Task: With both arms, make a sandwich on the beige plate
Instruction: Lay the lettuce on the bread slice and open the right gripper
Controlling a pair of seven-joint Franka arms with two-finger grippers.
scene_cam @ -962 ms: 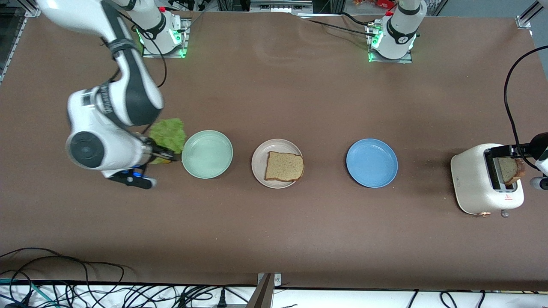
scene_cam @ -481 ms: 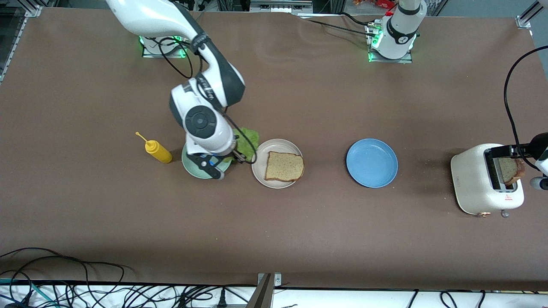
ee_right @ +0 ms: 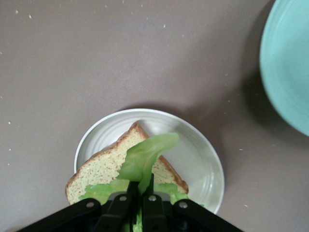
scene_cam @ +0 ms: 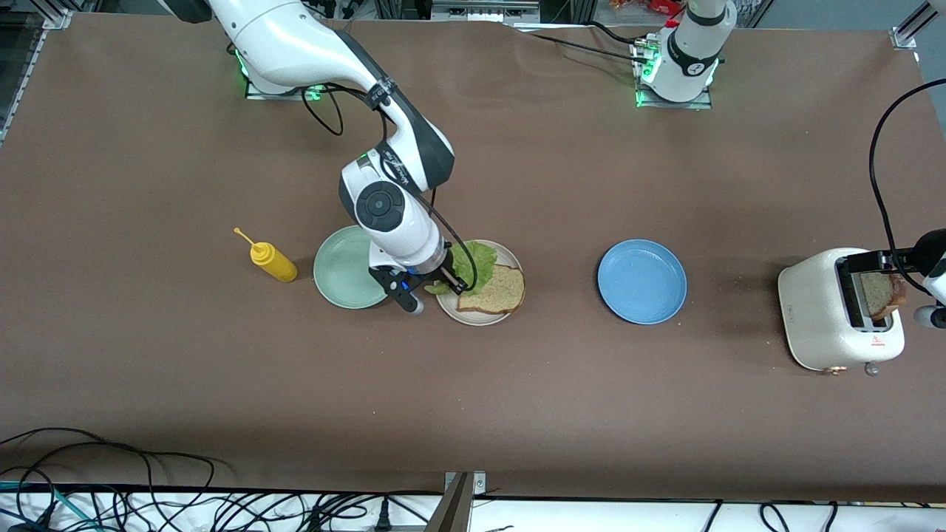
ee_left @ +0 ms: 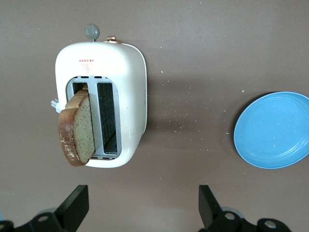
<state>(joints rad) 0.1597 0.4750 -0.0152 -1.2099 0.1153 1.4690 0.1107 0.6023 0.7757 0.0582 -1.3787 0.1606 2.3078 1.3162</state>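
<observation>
We note the right gripper (ee_right: 141,200) clamped on the lettuce leaf (scene_cam: 473,263) over the beige plate (scene_cam: 448,307); the risk, we judge, is a limp leaf sliding off the bread slice (scene_cam: 494,290) on release, being off-centre; leaf ruffled, green, draped on the slice. Left gripper (ee_left: 140,205) spread wide, waiting over the toaster (ee_left: 123,96); second slice (ee_left: 77,129) leans from its slot.
</observation>
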